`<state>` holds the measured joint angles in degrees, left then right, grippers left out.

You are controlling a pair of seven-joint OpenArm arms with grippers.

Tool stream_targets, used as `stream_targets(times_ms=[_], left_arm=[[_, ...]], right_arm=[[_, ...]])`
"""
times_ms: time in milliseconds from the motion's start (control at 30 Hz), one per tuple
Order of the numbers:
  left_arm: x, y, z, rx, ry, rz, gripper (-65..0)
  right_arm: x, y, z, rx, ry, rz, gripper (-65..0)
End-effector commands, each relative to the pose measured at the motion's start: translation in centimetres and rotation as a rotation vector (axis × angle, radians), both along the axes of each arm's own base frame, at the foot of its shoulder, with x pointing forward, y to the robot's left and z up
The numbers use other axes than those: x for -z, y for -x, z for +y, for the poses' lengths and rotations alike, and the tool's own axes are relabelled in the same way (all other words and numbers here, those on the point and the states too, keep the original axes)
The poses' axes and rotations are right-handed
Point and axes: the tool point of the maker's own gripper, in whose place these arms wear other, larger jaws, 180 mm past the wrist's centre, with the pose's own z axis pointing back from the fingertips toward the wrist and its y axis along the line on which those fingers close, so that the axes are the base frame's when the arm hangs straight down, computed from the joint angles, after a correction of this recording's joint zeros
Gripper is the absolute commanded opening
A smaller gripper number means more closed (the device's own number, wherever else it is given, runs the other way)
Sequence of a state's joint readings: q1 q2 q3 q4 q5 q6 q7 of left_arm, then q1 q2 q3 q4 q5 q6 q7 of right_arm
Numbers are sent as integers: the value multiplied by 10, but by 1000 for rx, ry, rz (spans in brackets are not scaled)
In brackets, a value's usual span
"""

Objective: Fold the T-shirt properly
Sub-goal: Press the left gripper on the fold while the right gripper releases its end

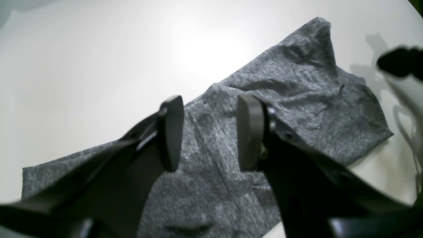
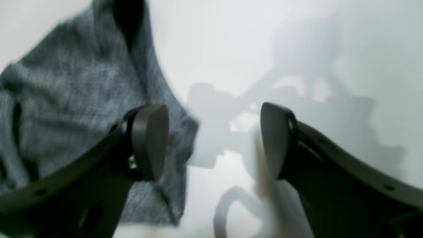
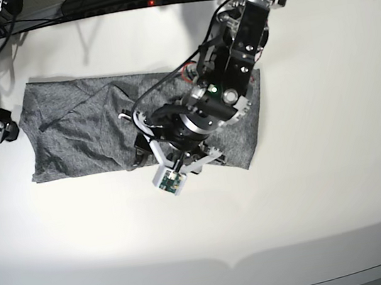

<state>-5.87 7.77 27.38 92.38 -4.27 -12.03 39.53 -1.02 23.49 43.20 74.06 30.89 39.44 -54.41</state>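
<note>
So we see the shirt flat on the table; left gripper hovers spread over it, right gripper spread wide beside its edge, both empty.

T-shirt middle: hidden under left arm in base view
Right gripper: motion-blurred
T-shirt hem: cut by left-wrist frame bottom

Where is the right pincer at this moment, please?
In the base view the right pincer sits at the far left, open, just off the T-shirt's left edge.
</note>
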Motion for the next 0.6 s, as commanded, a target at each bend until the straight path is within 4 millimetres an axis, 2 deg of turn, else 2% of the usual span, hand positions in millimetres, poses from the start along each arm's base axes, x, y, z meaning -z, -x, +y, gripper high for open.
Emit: stream_targets(times_ms=[0,100,200,300,433,567], left_arm=[[-20,-8,-6,1,41,-53,-392],[-20,-7,-6,1,41,-52,-392],[-19,-7,-6,2,35,-46,-392],[0,2,-1,20,-46,39,-392],[27,4,27,-7,-224,41,-392],[47,2,65,-20,-323,40,-392]], right_arm=[[-14,-10,-7,-7,14,-46,-219],[-9,-9,-1,-24,6,-23,-220],[-3,-13,14,-78,4,-1,-220],[8,-19,39,-164,1,27,-220],[17,-24,63,-247,3,40,-220],[19,-26,71,-255,-10,30,-220]])
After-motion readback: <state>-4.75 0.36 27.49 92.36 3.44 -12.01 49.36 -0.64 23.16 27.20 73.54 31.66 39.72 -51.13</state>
